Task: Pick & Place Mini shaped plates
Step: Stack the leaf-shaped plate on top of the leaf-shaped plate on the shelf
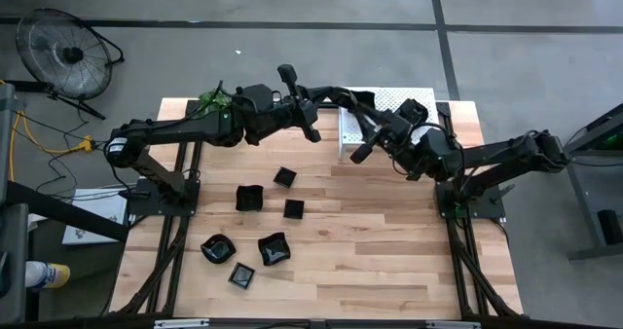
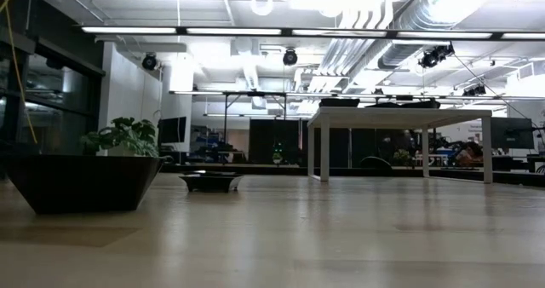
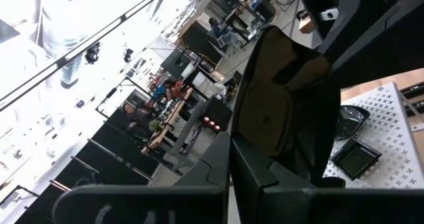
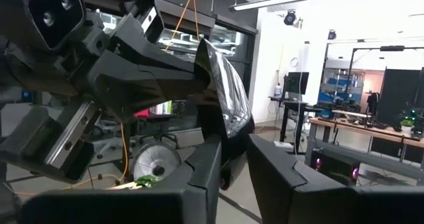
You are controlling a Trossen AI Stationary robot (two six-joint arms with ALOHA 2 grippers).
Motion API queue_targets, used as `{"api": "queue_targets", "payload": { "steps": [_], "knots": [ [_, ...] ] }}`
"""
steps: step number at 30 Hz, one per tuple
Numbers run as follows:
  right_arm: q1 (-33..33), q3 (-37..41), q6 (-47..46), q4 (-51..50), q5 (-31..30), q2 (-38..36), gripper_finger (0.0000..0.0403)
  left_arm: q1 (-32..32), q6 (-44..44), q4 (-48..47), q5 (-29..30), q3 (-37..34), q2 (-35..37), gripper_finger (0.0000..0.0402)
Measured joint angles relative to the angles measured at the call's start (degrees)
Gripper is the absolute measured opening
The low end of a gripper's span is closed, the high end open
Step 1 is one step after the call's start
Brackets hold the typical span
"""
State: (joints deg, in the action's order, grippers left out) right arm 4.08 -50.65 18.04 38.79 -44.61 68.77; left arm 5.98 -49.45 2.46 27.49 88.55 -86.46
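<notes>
While the fan (image 1: 68, 52) stands on the floor off the table's (image 1: 389, 251) 10 o'clock corner, the left arm reaches from the 9 o'clock edge up toward 12 o'clock. A green plant (image 1: 214, 97) sits by the far edge at about 11 o'clock, just behind that arm.

Six loose plates (image 1: 249, 198) lie on the wood between 7 and 10 o'clock of the table's middle. Three sit nearer the middle and three nearer the front edge, all apart from one another. In the low view one of them looms close at the left and another (image 2: 210, 181) sits farther off.

Near 12 o'clock, above the table, the two arms meet. The left gripper (image 4: 199, 78) is clenched on a glossy black plate (image 4: 228, 98), held on edge in the air. In the left wrist view the same plate stands up past that gripper.

The right gripper (image 4: 232, 164) sits at this plate's lower edge, with the edge dipping between its two halves. I cannot tell whether it has clamped on.

At about 1 o'clock lies the white rack (image 1: 389, 97), and the left wrist view shows two rack plates (image 3: 358, 158) resting on it. The right arm comes in from the 3 o'clock edge.
</notes>
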Motion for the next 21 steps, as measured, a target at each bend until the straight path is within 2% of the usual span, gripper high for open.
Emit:
{"api": "queue_targets", "payload": {
  "steps": [10, 16, 21],
  "knots": [
    [0.0, 0.0, 0.0, 0.0, -0.9, -0.1, 0.0006, 0.0, 0.0, 0.0, 0.2, 0.0, 0.0, 0.0000],
    [0.0, 0.0, 0.0, 0.0, -0.8, -0.1, 0.0002, 0.0, 0.0, -0.3, -0.1, 0.0, 0.0, 0.0001],
    [0.0, 0.0, 0.0, 0.0, -0.9, -0.1, 0.0001, 0.1, 0.0, -1.3, -4.4, 0.0, 0.2, 0.0002]
  ]
}}
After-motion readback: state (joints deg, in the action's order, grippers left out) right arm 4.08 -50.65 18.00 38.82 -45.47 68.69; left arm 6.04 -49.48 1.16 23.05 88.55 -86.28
